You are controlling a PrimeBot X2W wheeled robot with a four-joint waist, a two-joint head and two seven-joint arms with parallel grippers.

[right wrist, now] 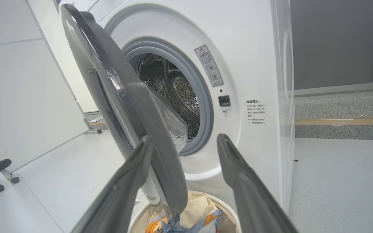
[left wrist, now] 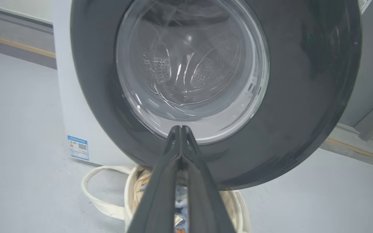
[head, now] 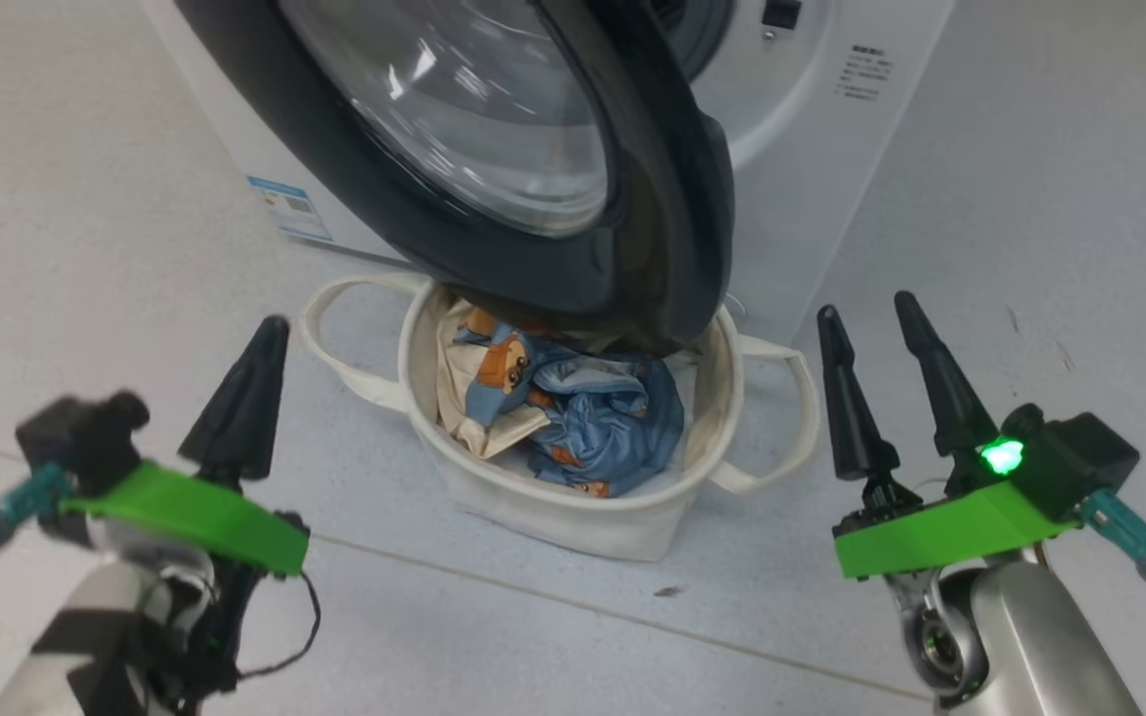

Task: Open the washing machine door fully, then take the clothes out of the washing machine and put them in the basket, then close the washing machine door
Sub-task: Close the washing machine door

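Washing machine [right wrist: 257, 64] white, grey-rimmed at the opening; door [head: 672, 199] rim glossy black, centre clear glass; basket [head: 553, 507] cream; clothes [head: 603, 418] light blue, orange-brown bear print.

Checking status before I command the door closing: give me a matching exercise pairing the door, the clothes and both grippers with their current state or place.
Things:
1 washing machine door
2 clothes
3 left gripper
4 right gripper

States:
A open, empty
B shut, empty
C lying in the basket
D partly open, not latched

Pairs: 1-D, 2-C, 3-B, 4-A
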